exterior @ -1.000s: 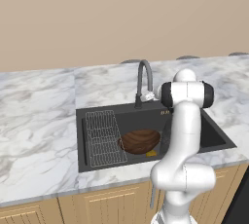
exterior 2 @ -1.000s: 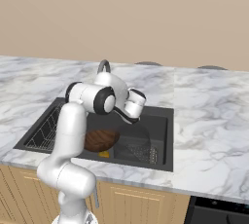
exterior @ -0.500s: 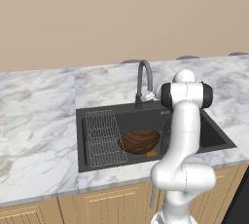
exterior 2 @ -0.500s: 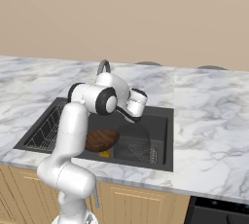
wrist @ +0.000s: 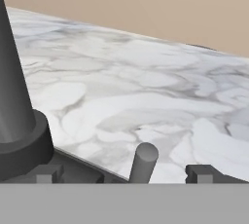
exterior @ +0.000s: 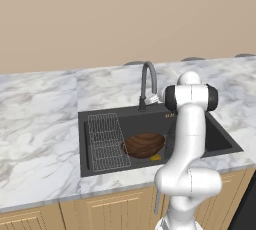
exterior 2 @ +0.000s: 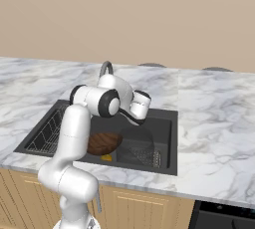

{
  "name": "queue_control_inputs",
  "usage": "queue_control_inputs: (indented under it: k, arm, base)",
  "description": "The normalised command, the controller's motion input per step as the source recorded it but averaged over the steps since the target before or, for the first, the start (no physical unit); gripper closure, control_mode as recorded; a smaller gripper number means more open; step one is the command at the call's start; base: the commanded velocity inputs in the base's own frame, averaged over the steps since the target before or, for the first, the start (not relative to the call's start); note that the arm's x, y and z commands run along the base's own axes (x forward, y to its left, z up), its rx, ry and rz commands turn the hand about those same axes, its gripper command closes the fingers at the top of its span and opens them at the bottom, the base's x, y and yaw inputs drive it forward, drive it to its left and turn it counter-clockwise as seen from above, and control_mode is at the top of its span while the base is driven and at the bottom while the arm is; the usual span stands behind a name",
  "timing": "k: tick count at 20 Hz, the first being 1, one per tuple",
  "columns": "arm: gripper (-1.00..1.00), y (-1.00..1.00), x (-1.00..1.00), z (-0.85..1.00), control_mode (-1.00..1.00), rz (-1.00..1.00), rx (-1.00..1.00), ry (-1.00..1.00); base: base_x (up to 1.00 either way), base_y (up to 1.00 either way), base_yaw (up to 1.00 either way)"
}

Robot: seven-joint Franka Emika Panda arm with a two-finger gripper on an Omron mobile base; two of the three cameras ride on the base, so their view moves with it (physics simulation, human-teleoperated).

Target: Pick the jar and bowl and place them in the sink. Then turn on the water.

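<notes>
Grey faucet lever [wrist: 143,162] between wide-spread gripper [wrist: 124,175] tips.

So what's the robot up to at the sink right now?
The wooden bowl and the clear jar already sit in the black sink. The arm has reached up behind the basin, and its open gripper is empty and right at the faucet, with the small handle between its fingertips. No water is running yet.

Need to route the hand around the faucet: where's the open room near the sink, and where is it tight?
Bare counter right of the sink and behind the faucet. Crowded inside: rack left, bowl middle, jar right. The open hand sits by the faucet's lever.
</notes>
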Motion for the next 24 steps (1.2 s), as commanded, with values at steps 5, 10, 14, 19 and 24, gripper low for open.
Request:
queue_control_inputs:
  k: [5,10,14,19,24]
  arm:
    - [-1.0,0.0,0.01,-0.08,-1.0,0.0,0.0,0.0]
    - [-1.0,0.0,0.0,-0.02,-1.0,0.0,0.0,0.0]
    - [-1.0,0.0,0.01,-0.01,-1.0,0.0,0.0,0.0]
    - [-1.0,0.0,0.07,-0.08,-1.0,0.0,0.0,0.01]
    - [-1.0,0.0,0.01,-0.12,-1.0,0.0,0.0,0.01]
  base:
    - [0.0,0.0,0.0]
    - [0.0,0.0,0.0]
    - [0.0,0.0,0.0]
    - [0.0,0.0,0.0]
    - [0.0,0.0,0.0]
